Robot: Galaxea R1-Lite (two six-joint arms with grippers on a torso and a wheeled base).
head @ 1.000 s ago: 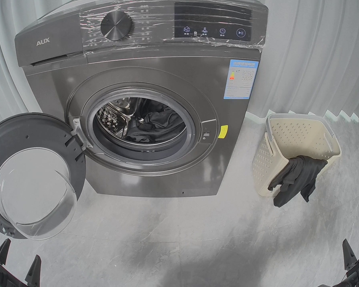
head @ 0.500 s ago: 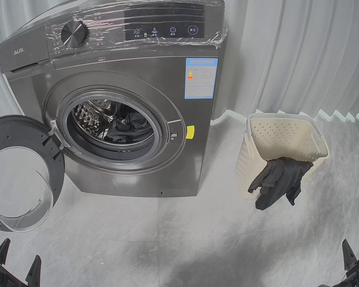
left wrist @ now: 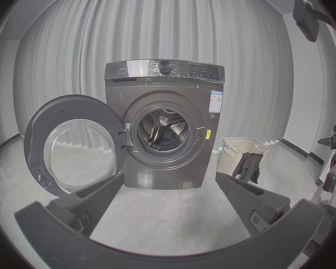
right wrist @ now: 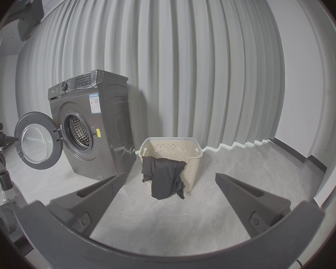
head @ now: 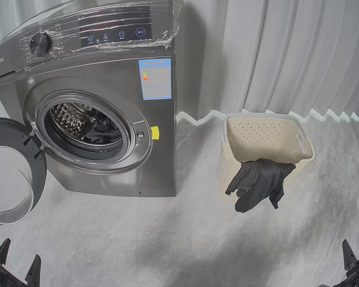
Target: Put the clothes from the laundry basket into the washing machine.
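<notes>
2 claws hang low over the floor [head: 167, 228] at the near edge of the head view, and neither holds anything. Farthest left, the left claw [head: 19, 256] is spread wide and empty, well apart from everything the task needs. Above it the round door [head: 8, 172] of the washing machine [head: 107, 80] stands swung fully open to the left, and inside the drum [head: 68, 118] lies a heap of dark clothes [head: 101, 132]. To the right of the machine, apart from it, the cream laundry basket [head: 231, 168] stands upright on the floor. 1 dark garment [head: 259, 182] is draped over its near rim, half inside and half hanging down the outer wall. Whether its lowest end touches the floor I cannot tell. The rest of the basket looks bare. Farthest right, the right claw [head: 357, 246] is likewise wide open and empty, on the basket's side of the scene but not at it. As I judge it, this garment is the last load, and the risks lie in how it hangs. A pinch on only 1 loose fold could let it slip free on the lift. A pull towards the robot could drag or tip the light basket with it. A trailing sleeve could snag on the drum's lip or on the open door during the carry, and that door also stands in the left arm's way.
</notes>
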